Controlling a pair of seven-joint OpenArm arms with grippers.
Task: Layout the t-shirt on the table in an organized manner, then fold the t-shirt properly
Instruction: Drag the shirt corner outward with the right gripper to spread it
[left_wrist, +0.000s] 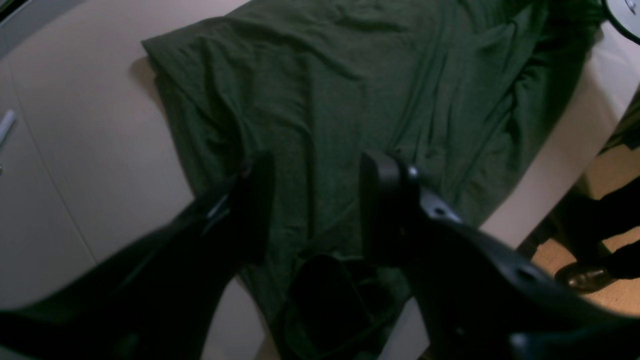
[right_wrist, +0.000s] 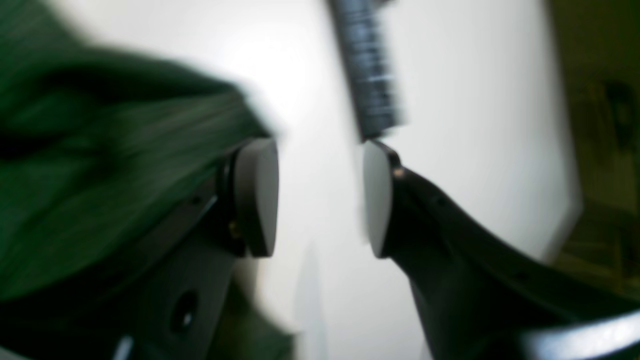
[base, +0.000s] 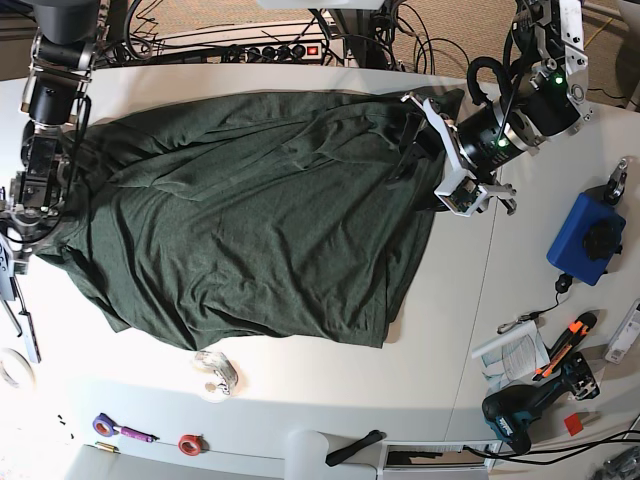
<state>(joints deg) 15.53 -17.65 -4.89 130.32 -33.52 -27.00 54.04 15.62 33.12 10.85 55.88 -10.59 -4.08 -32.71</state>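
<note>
The dark green t-shirt (base: 250, 220) lies spread and wrinkled across the white table (base: 330, 400), with its right part bunched into folds. My left gripper (left_wrist: 317, 200) hangs open over the t-shirt (left_wrist: 350, 90) near its edge, with nothing between its fingers. In the base view this gripper (base: 408, 145) is at the shirt's right side. My right gripper (right_wrist: 317, 197) is open over bare table (right_wrist: 320, 300), and the t-shirt (right_wrist: 100, 175) lies just left of its left pad (right_wrist: 257, 195). That view is blurred. In the base view the right gripper (base: 22, 222) is at the shirt's left edge.
A blue device (base: 585, 245), a cordless drill (base: 520, 415), an orange tool (base: 562, 345) and papers lie at the right. Tape rolls (base: 215, 370), a red ring (base: 190, 443) and a purple marker (base: 120, 432) lie near the front. A power strip (base: 290, 50) sits behind. A shoe (left_wrist: 585, 277) shows beside the table.
</note>
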